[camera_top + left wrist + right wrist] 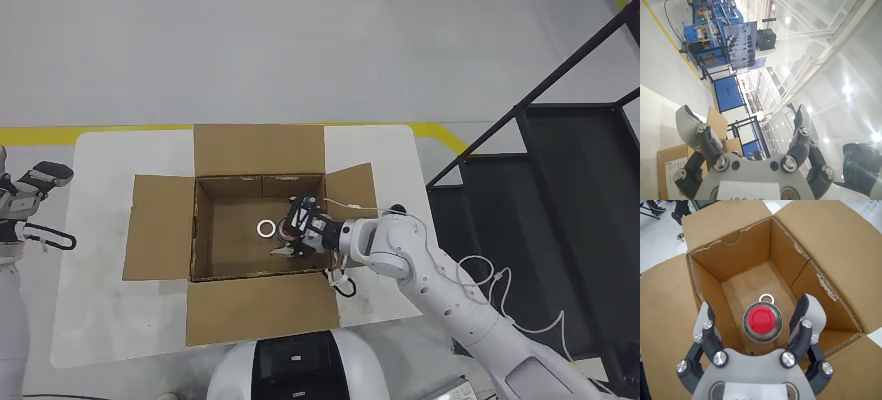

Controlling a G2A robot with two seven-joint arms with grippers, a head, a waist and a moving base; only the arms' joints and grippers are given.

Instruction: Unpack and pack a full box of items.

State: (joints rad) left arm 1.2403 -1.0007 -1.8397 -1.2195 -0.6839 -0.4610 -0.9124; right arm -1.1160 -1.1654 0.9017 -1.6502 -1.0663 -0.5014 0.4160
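Canister (762,321) in box (745,256), beneath right end effector (755,302)

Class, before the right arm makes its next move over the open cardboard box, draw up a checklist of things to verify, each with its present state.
1. Brown cardboard box flaps folded outward: ok.
2. Right gripper open: ok.
3. Round metal container with red lid lined up between the right gripper's fingers: ok.
4. Fingers low enough to close on the container: cannot tell.
5. Flat silver ring clear of the container: ok.
6. Left gripper open and away from the box: ok.
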